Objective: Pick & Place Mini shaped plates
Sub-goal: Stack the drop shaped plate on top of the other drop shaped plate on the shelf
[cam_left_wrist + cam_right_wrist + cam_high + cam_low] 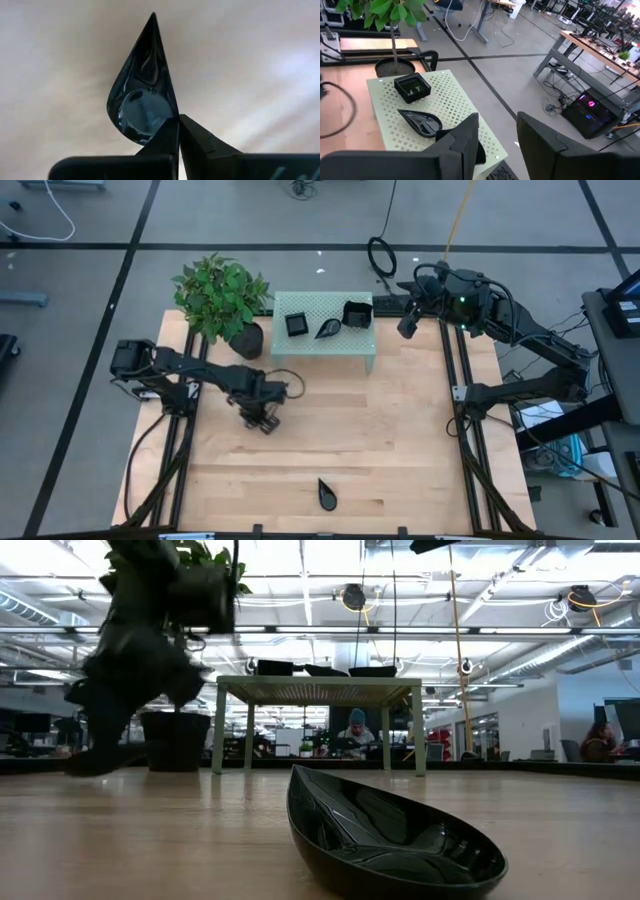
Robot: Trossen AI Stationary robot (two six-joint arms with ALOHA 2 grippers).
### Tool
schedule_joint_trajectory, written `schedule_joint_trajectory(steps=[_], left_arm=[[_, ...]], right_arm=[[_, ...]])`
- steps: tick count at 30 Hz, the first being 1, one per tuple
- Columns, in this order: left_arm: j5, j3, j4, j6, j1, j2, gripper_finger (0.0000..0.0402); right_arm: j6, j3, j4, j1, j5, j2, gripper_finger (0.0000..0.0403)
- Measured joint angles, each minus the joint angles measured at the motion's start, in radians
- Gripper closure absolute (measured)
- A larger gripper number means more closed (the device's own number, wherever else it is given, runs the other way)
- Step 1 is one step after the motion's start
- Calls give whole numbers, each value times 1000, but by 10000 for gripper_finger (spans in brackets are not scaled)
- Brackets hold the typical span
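Note:
A glossy black teardrop dish (142, 95) sits in my shut left gripper (178, 131), which is over the middle left of the table (262, 418). In the low view this arm (140, 650) is a dark blur. A second teardrop dish (327, 494) lies on its base near the table's near edge (390, 835). On the small green stand (352, 352) rest a square dish (297, 324), a teardrop (327, 330) and a wavy-edged square (357, 313). My right gripper (408, 325) hangs open by the stand's far right corner (497, 145). My left gripper pinches the teardrop dish between its two fingers (200, 142) at the rim of the rounded end (159, 129). The pointed end (152, 22) points away from the fingers. Whether the dish is clear of the wood, I cannot tell.
A leafy plant in a dark pot (245, 338) stands at the stand's left end, close to my left arm. The stand (455, 100) is perforated and raised on legs (320, 690). Bare wood stretches across the table's middle and right (400, 450). People sit in the room beyond (357, 730).

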Motion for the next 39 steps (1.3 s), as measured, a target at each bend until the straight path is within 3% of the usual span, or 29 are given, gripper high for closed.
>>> schedule_joint_trajectory(steps=[2, 8, 12, 26, 31, 39], left_arm=[[-23, 33, 101, -7, -42, 0, 397], [-295, 77, 476, 58, -114, 20, 385], [-359, 129, 599, 171, -96, 105, 393], [-434, 575, 310, 641, -53, 465, 396], [-506, 605, 258, 769, -60, 501, 383], [-513, 606, 254, 901, -81, 501, 395]], right_arm=[[-16, 0, 0, 0, 0, 0, 277], [-33, 0, 0, 0, 0, 0, 277], [-34, 0, -1, 0, 0, 0, 277], [-108, 0, -23, 0, 0, 0, 277], [-108, 0, -54, 0, -1, 0, 277], [-108, 0, -86, 0, -1, 0, 277]])
